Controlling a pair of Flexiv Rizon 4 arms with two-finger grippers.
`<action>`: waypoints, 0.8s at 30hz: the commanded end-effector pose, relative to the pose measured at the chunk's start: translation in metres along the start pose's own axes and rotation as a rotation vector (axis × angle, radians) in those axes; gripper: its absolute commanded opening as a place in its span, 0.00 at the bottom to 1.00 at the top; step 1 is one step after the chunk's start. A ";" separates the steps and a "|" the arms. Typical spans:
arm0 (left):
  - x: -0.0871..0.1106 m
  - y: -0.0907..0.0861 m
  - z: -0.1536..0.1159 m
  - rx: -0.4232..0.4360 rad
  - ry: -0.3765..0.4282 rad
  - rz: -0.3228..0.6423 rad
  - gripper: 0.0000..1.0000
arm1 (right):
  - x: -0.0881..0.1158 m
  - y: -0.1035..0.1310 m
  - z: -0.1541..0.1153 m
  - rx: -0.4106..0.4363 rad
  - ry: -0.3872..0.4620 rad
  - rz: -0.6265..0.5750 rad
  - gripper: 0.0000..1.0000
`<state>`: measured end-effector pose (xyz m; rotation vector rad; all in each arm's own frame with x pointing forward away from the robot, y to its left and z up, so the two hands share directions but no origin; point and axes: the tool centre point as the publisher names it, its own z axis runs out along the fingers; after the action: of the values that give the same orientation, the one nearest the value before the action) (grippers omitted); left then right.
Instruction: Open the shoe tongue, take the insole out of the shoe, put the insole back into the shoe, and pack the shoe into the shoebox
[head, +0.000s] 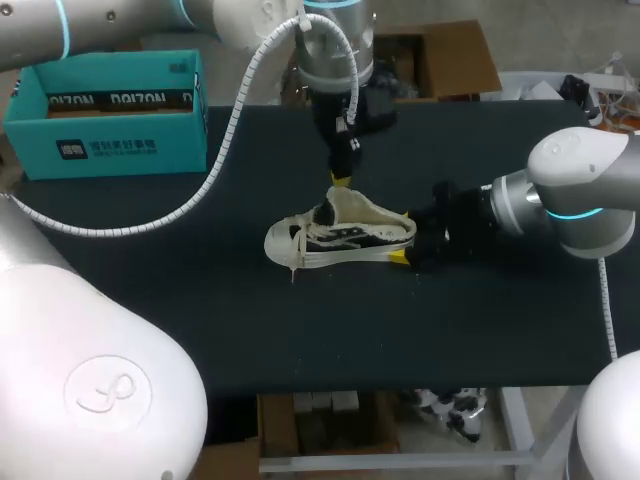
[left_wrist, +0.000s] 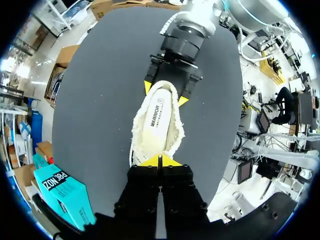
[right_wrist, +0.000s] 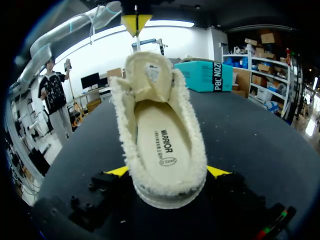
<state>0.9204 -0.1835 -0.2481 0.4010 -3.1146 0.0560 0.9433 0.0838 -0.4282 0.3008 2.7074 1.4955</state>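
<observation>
1. R gripper (right_wrist: 169, 172) at heel of shoe (head: 340, 238); yellow tips pressed on both sides of heel, clamping it.
2. Insole (right_wrist: 162, 145) seated flat inside shoe, print side up.
3. L gripper (left_wrist: 160, 161) over the shoe, tips closed in the air above top edge of tongue (right_wrist: 150, 75); tongue upright, clear of the opening.
4. Shoe sole-down mid table (head: 200, 320), toe twd left arm's side.
5. Teal shoebox (head: 110, 115) at far left corner, open, well apart from shoe.
</observation>
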 end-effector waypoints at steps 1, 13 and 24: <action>-0.006 -0.007 0.022 0.007 0.077 0.265 0.00 | -0.004 -0.006 0.005 -0.002 0.001 0.000 0.00; 0.001 -0.003 0.055 0.167 0.101 0.260 0.00 | -0.004 -0.006 0.005 -0.002 0.001 0.000 0.00; 0.002 -0.017 0.095 0.094 0.143 0.256 0.00 | -0.004 -0.006 0.005 -0.002 0.001 0.000 0.00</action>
<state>0.9167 -0.1946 -0.3333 -0.0130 -3.0202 0.2571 0.9433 0.0836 -0.4281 0.3010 2.7073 1.4954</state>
